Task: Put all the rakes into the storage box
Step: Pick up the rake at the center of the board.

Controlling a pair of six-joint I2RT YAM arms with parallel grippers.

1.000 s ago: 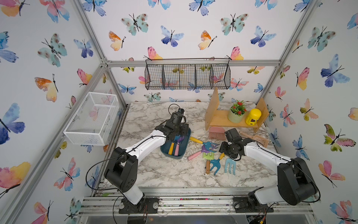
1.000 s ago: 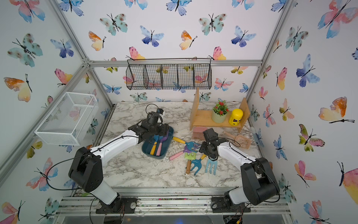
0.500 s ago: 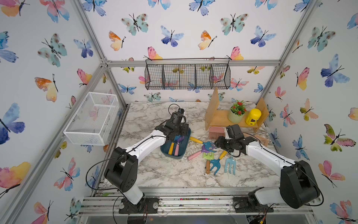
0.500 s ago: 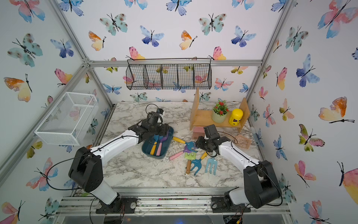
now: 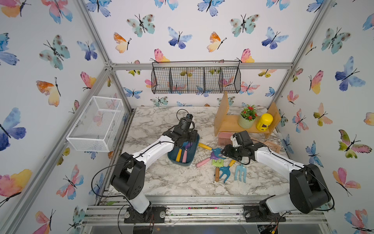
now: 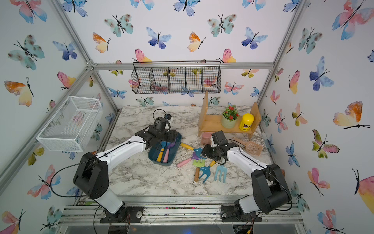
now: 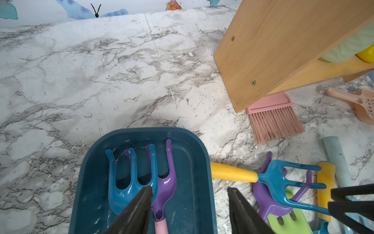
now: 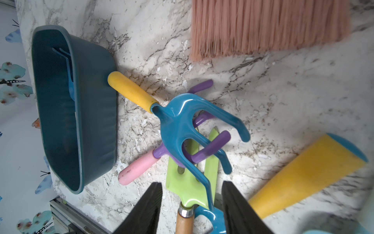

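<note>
Reaching in over the pile of toy tools, the right hand [image 8: 192,183] now sits closer to the storage box [image 8: 97,113] than it did a second ago; the left arm has not shifted. The right hand's fingers stand apart on either side of one long tine of the rake [image 8: 178,121] — the teal-headed one with the yellow handle — and neither pad touches it yet, so nothing is held.

That rake lies on the worktop [image 5: 182,182], outside the box, with its handle end right against the box's outer wall. Its head is the top layer of the heap, resting across a purple rake [image 8: 210,147] with a pink handle and a lime green tool [image 8: 188,186]. This probably explains the grip at the tine: it is raised off the marble and free to pinch.

The left hand [image 7: 189,188] hovers over the box with its fingers apart and empty. Two rakes [image 7: 129,182] already lie inside, heads toward the far wall — likely it waits there to steady the tub.
</note>
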